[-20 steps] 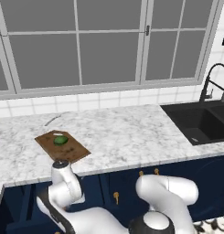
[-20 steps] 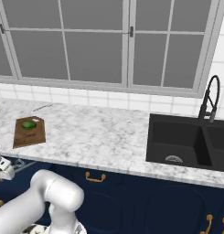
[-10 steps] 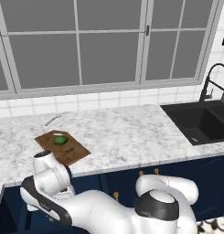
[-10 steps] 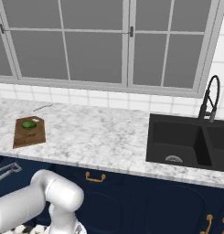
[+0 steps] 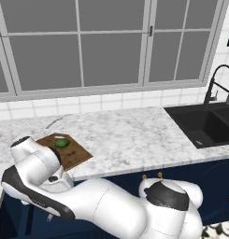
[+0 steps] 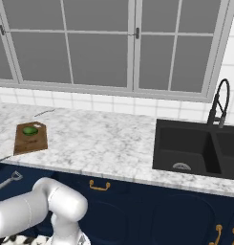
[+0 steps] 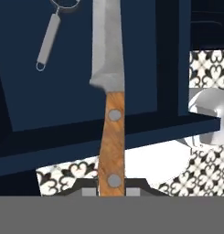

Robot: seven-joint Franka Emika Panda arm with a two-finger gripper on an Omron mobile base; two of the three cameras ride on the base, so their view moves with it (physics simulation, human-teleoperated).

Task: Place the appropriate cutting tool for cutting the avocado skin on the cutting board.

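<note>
A: What differs from a second ago?

B: The arm has swung higher and further left. In the left base view its white links now cover the near left corner of the cutting board (image 5: 71,151), where before they sat below the worktop (image 5: 130,135) edge. The board, the avocado (image 5: 61,143) and the sink (image 5: 207,123) lie where they did.

A: Going left to right on the worktop?

B: The dark brown board at the left with the small green avocado on its far half. Behind it, a thin grey utensil (image 5: 53,123) lies on the marble near the tiled wall. Then a bare stretch of marble, then the black sink with its dark faucet (image 5: 218,84) at the right.

A: And the end effector?

B: In the hand view the end effector (image 7: 111,191) is closed on the cutting tool (image 7: 110,98). Its finger tips sit on either side of the wooden handle at the lower rivet, and the silver blade points away up the view. It is held over the open dark blue drawer and patterned floor tiles.

A: Anything else near it?

B: A silver peeler (image 7: 51,32) shows at upper left in the hand view, apart from the blade. The right base view shows it low at the left (image 6: 8,181), in front of the cabinets.
</note>
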